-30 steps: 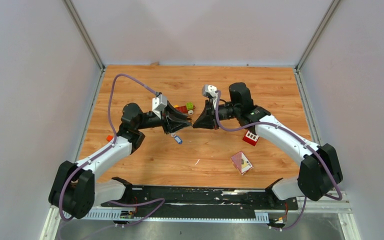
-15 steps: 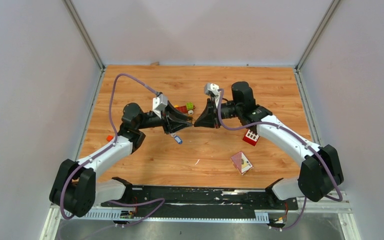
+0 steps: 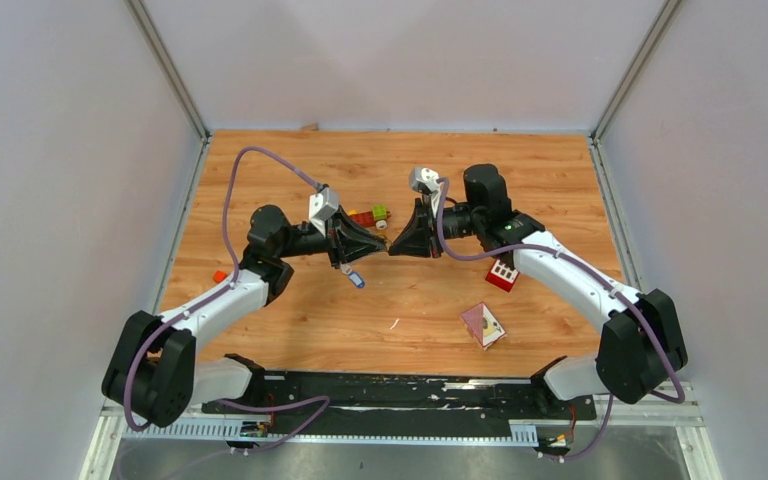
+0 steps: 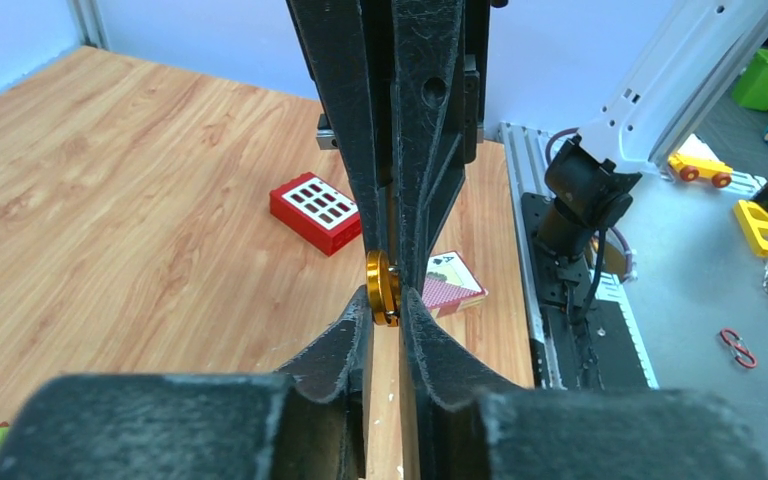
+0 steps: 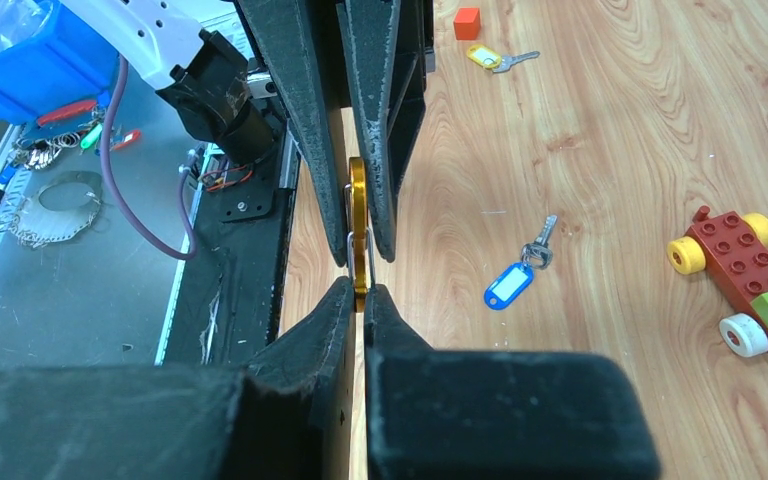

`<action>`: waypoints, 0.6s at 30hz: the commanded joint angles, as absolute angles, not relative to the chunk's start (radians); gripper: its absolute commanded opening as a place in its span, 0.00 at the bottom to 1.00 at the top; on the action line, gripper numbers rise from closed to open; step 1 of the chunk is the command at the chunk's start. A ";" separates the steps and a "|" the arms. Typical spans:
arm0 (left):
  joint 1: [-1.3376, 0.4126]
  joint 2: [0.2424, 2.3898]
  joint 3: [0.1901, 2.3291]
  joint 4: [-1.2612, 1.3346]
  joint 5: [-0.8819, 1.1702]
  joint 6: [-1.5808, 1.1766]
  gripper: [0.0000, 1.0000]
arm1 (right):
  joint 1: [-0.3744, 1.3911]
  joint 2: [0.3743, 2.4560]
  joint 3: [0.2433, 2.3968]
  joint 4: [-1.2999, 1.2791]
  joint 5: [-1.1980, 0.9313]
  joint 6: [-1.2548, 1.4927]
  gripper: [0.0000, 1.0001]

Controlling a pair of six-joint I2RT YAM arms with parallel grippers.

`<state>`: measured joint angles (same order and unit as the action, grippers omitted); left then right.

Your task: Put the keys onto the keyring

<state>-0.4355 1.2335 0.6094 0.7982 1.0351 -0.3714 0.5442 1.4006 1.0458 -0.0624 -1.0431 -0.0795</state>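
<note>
The gold keyring hangs in the air above the table, between my two grippers, which meet tip to tip. My right gripper is shut on its lower end. My left gripper has its fingertips pressed on the ring from both sides. In the right wrist view the keyring stands edge-on between the left arm's fingers. The blue-headed key lies flat on the wood below the left gripper, also seen as the blue key. The yellow-headed key lies far off by an orange cube.
A red-and-green toy car sits just behind the grippers. A red block with white squares lies under the right forearm, and a small card box nearer the front. The orange cube lies by the left arm's elbow.
My left gripper's jaws have narrowed onto the keyring and the left arm has barely moved. The right gripper has stayed shut on the ring, barely shifting.
</note>
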 commanded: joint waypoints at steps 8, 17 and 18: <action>-0.449 1.223 0.631 0.774 1.047 -0.351 0.00 | 0.537 1.374 1.044 -0.024 -1.020 -0.116 0.03; -0.468 1.156 0.741 0.205 1.044 0.074 0.00 | 0.540 1.316 1.124 -0.259 -0.955 -0.331 0.43; -0.475 1.149 0.748 0.168 1.040 0.125 0.00 | 0.539 1.309 1.122 -0.255 -0.969 -0.332 0.43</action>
<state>-0.4522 1.2026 0.6842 0.4480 1.0378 -0.1482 0.5415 1.3872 1.0775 -0.2108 -0.9600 -0.2390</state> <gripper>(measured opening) 0.029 0.422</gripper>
